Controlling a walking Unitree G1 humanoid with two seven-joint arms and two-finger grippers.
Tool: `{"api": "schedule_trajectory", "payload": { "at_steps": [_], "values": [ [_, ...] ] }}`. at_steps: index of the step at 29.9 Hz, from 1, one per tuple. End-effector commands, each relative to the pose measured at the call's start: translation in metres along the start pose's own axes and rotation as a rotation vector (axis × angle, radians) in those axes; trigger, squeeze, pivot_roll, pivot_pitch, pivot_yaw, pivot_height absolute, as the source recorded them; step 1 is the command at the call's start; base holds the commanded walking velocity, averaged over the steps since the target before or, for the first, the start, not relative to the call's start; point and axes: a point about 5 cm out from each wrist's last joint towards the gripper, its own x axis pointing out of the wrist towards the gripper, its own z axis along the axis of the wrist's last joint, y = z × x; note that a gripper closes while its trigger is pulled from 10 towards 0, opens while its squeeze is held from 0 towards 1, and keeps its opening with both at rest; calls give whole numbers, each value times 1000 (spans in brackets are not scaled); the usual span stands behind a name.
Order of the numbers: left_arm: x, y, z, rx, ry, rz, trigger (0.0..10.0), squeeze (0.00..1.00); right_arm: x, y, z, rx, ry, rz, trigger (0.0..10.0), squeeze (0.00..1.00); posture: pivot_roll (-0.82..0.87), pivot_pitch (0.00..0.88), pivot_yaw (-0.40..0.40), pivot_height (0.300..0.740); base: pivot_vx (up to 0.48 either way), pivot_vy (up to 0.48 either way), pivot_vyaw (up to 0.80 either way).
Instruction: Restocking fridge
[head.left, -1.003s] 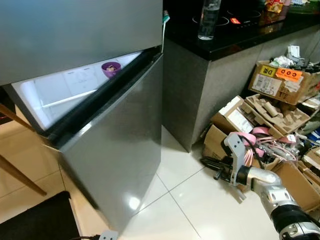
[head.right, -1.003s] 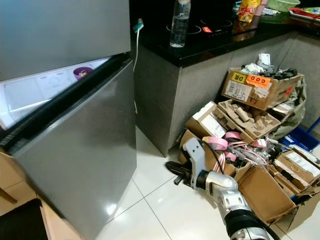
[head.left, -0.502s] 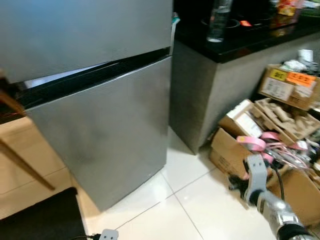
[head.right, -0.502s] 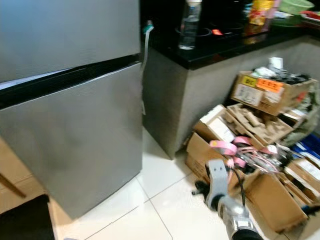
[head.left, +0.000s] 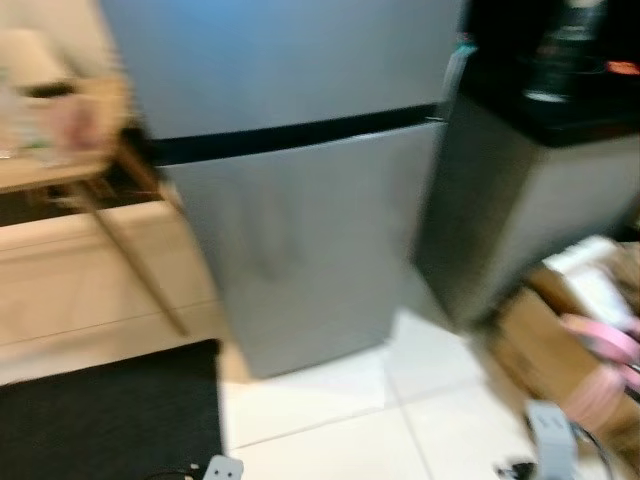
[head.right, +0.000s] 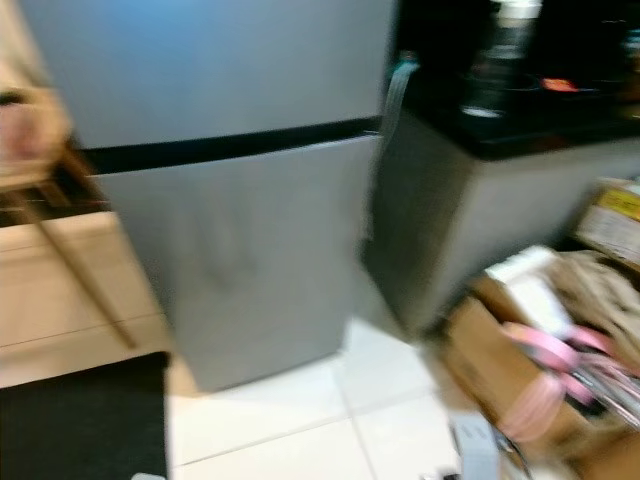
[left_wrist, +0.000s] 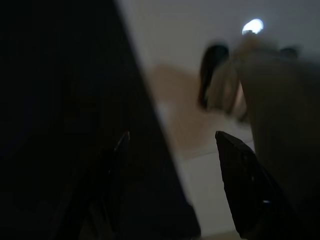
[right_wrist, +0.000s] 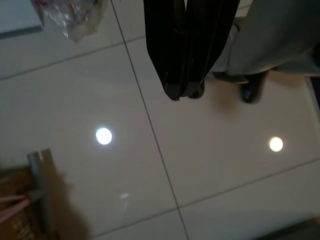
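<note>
Though the head views are blurred, the fridge (head.left: 300, 190) stands upright in the middle of the scene with both doors shut, a dark seam running across between the upper and lower door. To its right is a grey kitchen counter with a black top, a bottle (head.right: 495, 60) standing on it. Cardboard boxes (head.right: 500, 360) with pink tape rolls lie on the white tiled floor (head.left: 400, 420) at the counter's foot. A black mat (head.left: 110, 420) lies left of the fridge base, near a wooden leg (head.left: 140, 260).

The right gripper (right_wrist: 182, 95) hangs low over the tiles, well apart from the fridge, its jaws pressed together and holding nothing. The left gripper (left_wrist: 172, 150) hangs in shade, jaws spread, also away from the fridge.
</note>
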Motion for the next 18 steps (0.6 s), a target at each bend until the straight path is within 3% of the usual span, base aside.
{"api": "schedule_trajectory", "payload": {
  "at_steps": [1,9,18],
  "values": [
    [-1,2,-1,15,5,2,10000,0,-3,-4,-14,31,49,-36,10000,0,-49,52,-23,740,0,0,756],
    [0,3,0,21,4,-1,10000,0,-16,-8,-63,43,200,-71,10000,0,-48,41,-21,740,0,0,756],
    [0,3,1,31,1,-3,10000,0,-17,-7,-66,44,206,-70,10000,0,-49,36,-19,740,0,0,756]
  ]
}}
